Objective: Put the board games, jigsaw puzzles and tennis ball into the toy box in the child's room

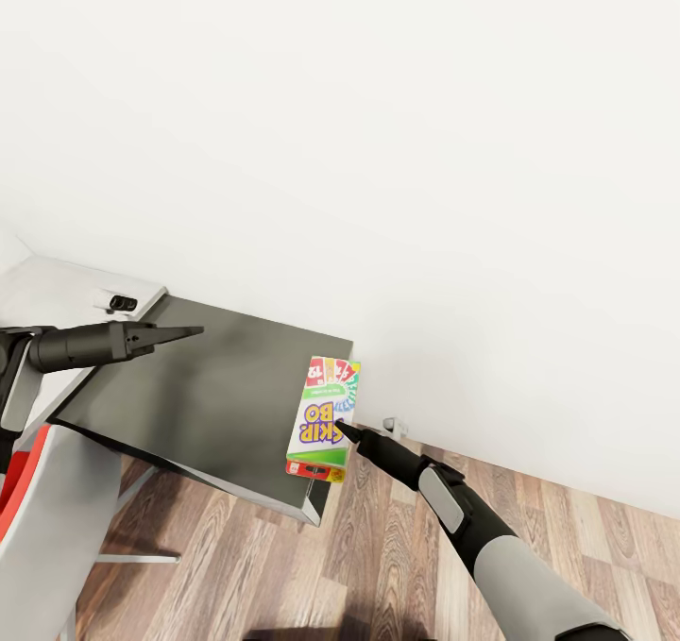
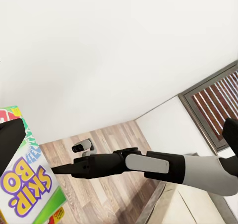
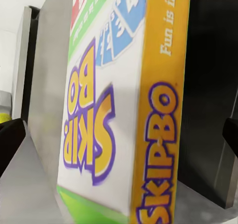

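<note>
One board game [image 1: 321, 414], a white box with red, green and yellow print and big "SKIP-BO" letters, lies along the right edge of the dark grey-topped cabinet [image 1: 208, 405] and overhangs it slightly. My right gripper [image 1: 340, 427] reaches in from the floor side, open, its tip over the box's right part. In the right wrist view the board game [image 3: 99, 125] sits between the two fingers [image 3: 10, 140], which stand well off it. My left gripper [image 1: 196, 330] hovers open and empty over the cabinet's left half. A corner of the table [image 1: 57, 287] shows at far left.
A plain white wall fills the upper view. Wood-plank floor [image 1: 397, 565] lies in front of and to the right of the cabinet. A small black-and-white device [image 1: 123, 299] sits on the table corner, another [image 1: 392, 424] by the wall. A white-and-red seat [image 1: 38, 528] stands lower left.
</note>
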Robot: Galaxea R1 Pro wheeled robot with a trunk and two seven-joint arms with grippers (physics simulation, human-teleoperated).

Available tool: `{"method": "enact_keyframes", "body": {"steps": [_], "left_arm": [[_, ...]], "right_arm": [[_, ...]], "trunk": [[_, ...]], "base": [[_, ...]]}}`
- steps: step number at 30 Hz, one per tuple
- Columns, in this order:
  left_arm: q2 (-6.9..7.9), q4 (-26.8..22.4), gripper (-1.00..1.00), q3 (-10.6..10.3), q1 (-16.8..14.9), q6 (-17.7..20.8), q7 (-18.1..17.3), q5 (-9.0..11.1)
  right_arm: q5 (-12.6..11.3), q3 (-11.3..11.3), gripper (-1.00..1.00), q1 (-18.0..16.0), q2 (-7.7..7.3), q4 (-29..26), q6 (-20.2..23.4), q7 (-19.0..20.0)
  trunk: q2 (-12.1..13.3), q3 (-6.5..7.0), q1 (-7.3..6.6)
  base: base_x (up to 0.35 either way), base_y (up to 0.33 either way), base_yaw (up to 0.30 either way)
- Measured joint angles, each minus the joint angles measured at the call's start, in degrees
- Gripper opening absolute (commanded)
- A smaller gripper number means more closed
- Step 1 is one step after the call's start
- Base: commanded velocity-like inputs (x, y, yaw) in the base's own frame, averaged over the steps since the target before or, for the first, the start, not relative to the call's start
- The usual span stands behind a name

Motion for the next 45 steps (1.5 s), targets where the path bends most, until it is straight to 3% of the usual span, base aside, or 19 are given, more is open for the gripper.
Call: {"method": "enact_keyframes", "body": {"steps": [8,32,45], "left_arm": [[0.0,0.0,1.0,0.04,0.0,0.0,-0.08,0.0],[0.0,-0.01,1.0,0.09,0.0,0.0,-0.09,-0.01],[0.4,0.01,1.0,0.09,0.0,0.0,-0.17,0.07]], "right_arm": [[0.05,0.0,1.0,0.0,0.14,0.0,0.0,0.0],[-0.01,0.06,1.0,0.0,0.3,0.0,0.31,0.0],[-0.17,0.08,1.0,-0.05,0.44,0.24,1.25,0.01]], "trunk": [[0.0,0.0,0.0],[-9.64,-4.32,5.28],[-9.66,-4.33,5.28]], "base": [[0.0,0.0,0.0],[0.0,0.0,0.0],[0.0,0.0,0.0]]}}
